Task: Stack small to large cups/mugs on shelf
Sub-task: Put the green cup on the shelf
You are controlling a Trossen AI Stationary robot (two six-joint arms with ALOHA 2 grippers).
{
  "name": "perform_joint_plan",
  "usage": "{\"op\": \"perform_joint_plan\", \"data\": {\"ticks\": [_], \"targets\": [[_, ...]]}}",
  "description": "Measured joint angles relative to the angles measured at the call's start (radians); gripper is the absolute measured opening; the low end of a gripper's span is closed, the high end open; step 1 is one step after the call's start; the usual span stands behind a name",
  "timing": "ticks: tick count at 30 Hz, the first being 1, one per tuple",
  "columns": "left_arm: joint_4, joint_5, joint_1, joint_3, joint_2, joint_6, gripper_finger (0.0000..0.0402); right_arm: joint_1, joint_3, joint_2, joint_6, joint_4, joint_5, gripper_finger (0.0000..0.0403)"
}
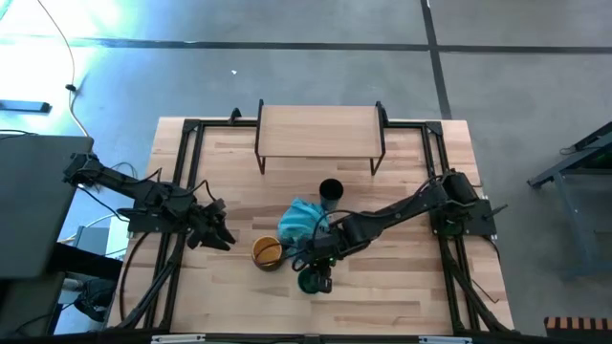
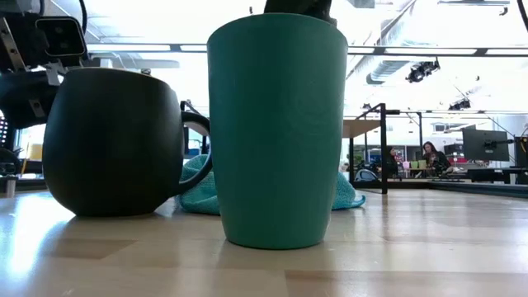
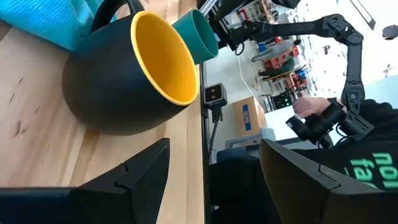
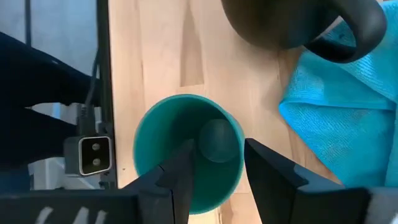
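Observation:
The green cup (image 1: 314,282) stands upright near the table's front edge, and fills the low view (image 2: 276,132). My right gripper (image 4: 217,149) hangs open just over it, one finger above the cup's inside and the other outside the rim on the cloth side. The dark mug (image 1: 268,253) with the yellow inside stands to the cup's left. My left gripper (image 3: 214,168) is open at the table's left, pointing at the mug (image 3: 118,81) from a short way off. The black cup (image 1: 330,191) stands upright in front of the shelf (image 1: 320,132), which is at the far edge.
A teal cloth (image 1: 299,220) lies crumpled between the black cup, the mug and the green cup. Black frame rails (image 1: 186,191) run along both table sides. A small camera (image 4: 93,154) sits at the front edge. A person (image 3: 348,143) is beyond the table.

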Motion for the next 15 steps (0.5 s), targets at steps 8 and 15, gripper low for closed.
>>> {"op": "perform_joint_plan", "data": {"ticks": [8,15], "targets": [[-0.03,0.0,0.0,0.0,-0.045,0.0,0.0237,0.0,0.0,0.034,0.045,0.018,0.004,0.0131],[-0.057,0.007,0.0,0.0,-0.064,-0.004,0.0237,0.0,0.0,0.04,0.056,-0.007,0.031,0.0131]]}}
